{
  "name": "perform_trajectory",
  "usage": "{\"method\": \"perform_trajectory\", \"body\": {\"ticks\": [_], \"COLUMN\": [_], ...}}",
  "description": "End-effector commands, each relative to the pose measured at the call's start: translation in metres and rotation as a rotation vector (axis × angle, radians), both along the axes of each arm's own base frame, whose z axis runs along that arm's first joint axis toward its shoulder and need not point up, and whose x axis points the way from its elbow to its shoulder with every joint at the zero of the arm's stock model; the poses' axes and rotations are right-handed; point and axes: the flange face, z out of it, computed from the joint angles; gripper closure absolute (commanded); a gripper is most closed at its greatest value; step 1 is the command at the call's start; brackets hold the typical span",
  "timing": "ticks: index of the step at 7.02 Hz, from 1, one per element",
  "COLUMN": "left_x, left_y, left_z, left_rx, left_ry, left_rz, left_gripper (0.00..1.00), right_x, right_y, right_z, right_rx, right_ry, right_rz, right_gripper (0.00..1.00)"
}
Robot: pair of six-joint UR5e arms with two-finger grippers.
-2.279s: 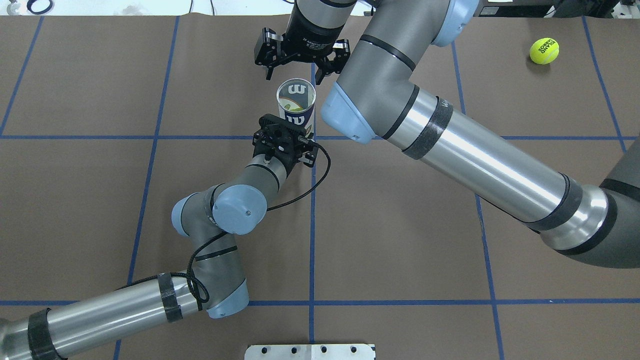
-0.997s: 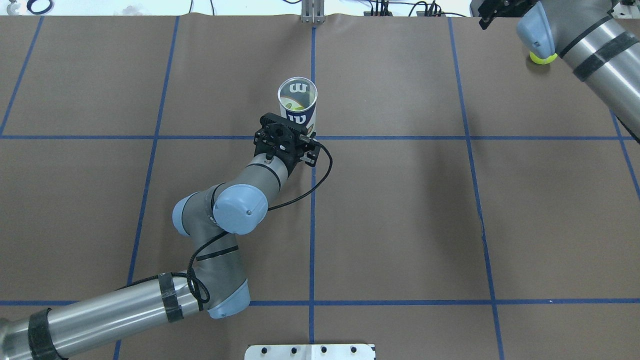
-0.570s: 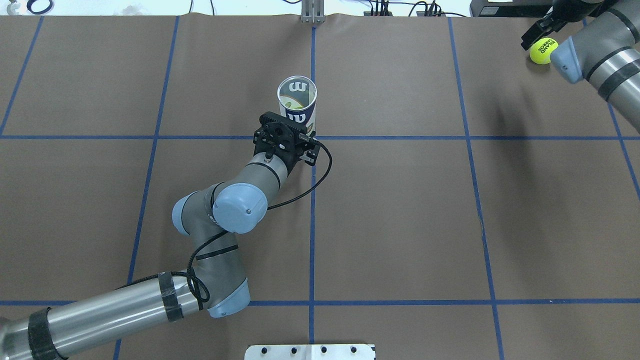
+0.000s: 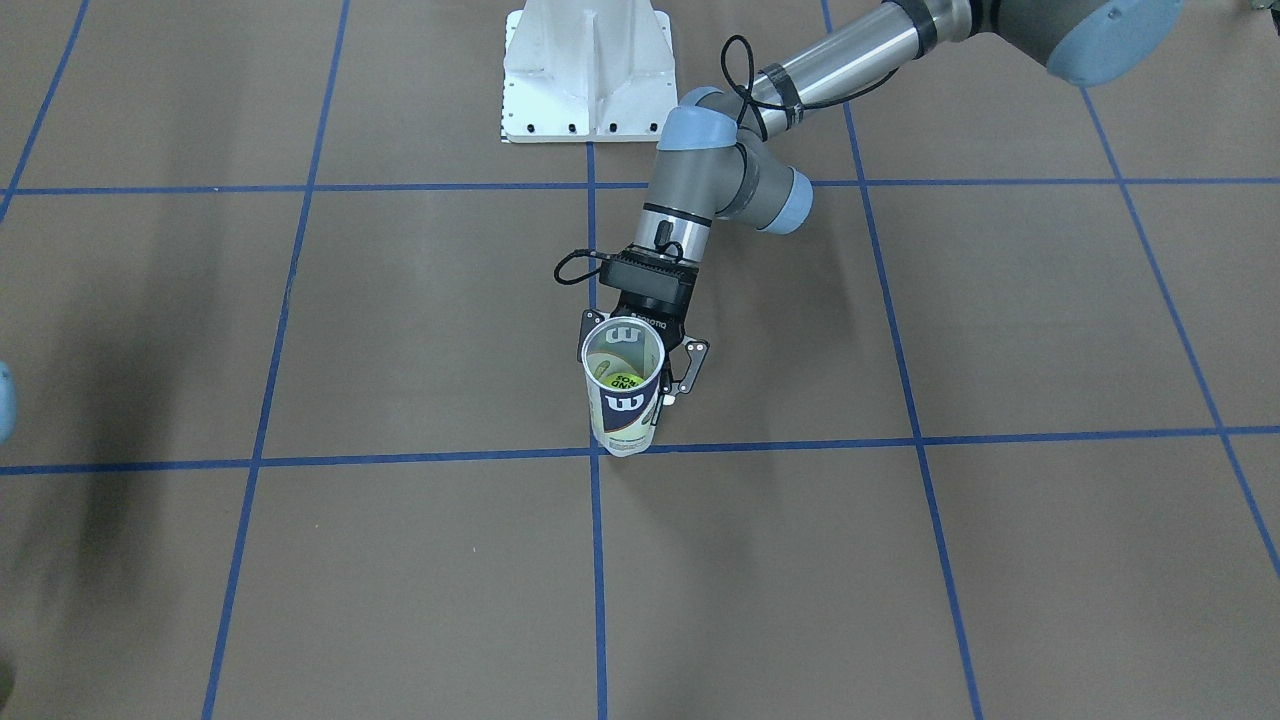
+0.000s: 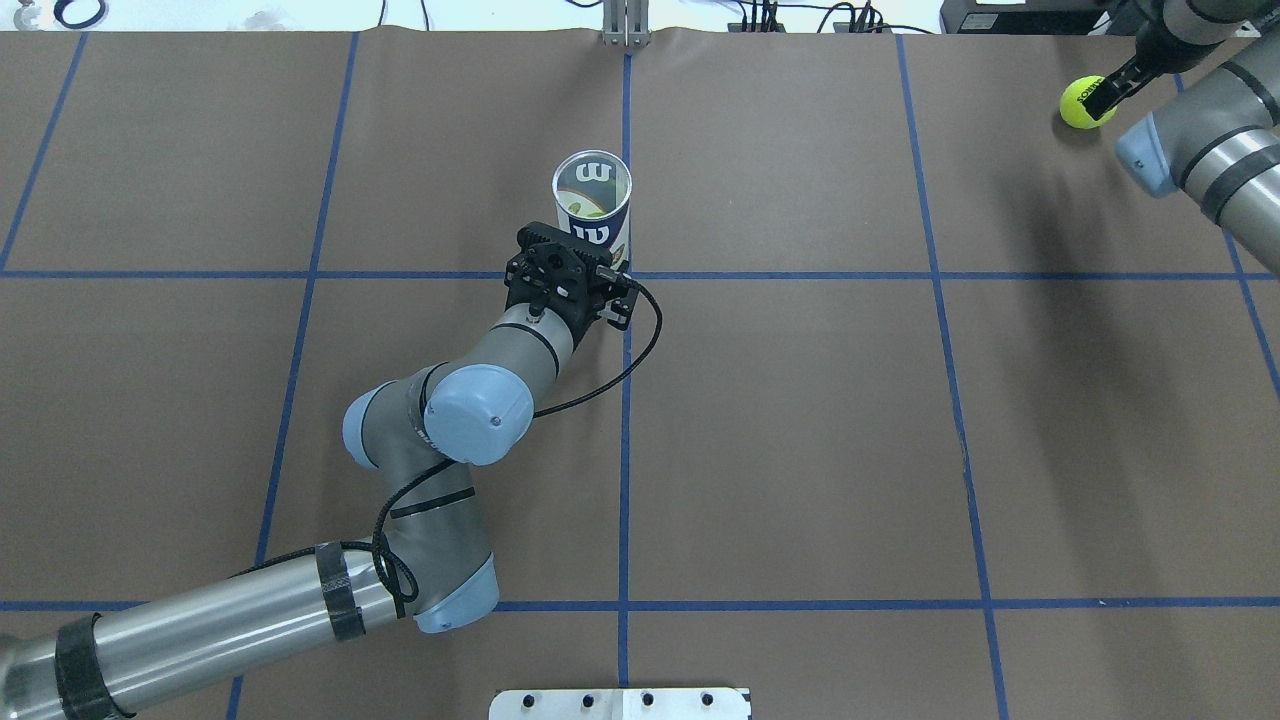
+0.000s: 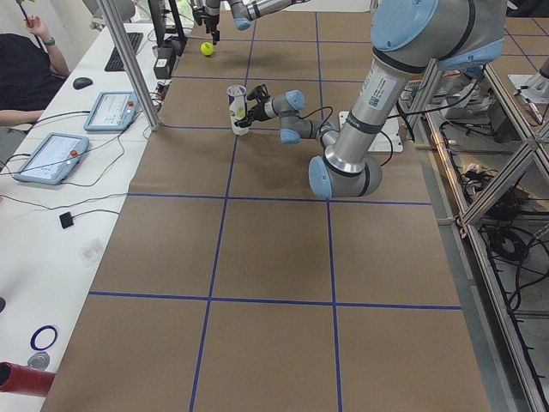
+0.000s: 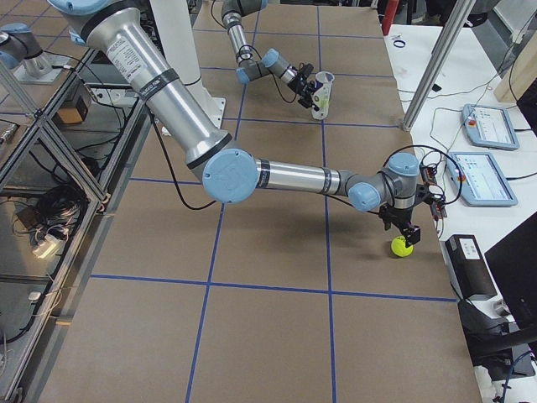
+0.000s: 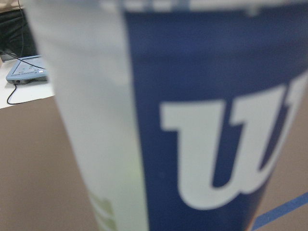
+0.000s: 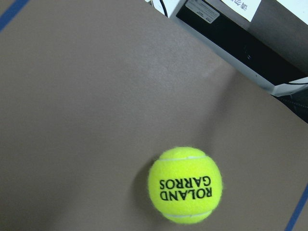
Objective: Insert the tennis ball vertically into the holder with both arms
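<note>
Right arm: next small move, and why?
Probably lower the right gripper around the ball: it hangs just above, apparently open, and the ball lies free on the table. The left gripper holds the can upright.

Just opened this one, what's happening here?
The left pincer grips the clear Wilson can upright near the table's middle; one ball already sits inside it. The right pincer hangs just above a second tennis ball lying on the table at the far right corner, not yet gripping it.
</note>
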Motion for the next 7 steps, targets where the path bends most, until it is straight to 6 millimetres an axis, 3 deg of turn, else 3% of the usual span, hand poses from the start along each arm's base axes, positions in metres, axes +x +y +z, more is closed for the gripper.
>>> {"method": "perform_trajectory", "body": {"ticks": [1, 4, 5, 7], "left_x": [0.000, -0.001, -0.001, -0.001], "left_y": [0.000, -0.001, -0.001, -0.001], "left_z": [0.001, 0.003, 0.003, 0.003], "left_rx": [0.000, -0.002, -0.002, -0.001], "left_ry": [-0.001, -0.004, -0.004, -0.002], "left_rz": [0.000, -0.002, 0.000, 0.000], "left_gripper": [0.27, 0.27, 0.27, 0.27], "right_x": [-0.009, -0.048, -0.047, -0.046], "right_y": [-0.015, -0.021, -0.019, -0.019], "right_z": [-0.008, -0.019, -0.005, 0.005], "right_rx": [0.004, 0.012, 0.020, 0.033], "right_ry": [0.024, 0.059, 0.062, 0.102], "right_rz": [0.006, 0.011, 0.013, 0.028], "right_gripper": [0.01, 0.01, 0.01, 0.01]}}
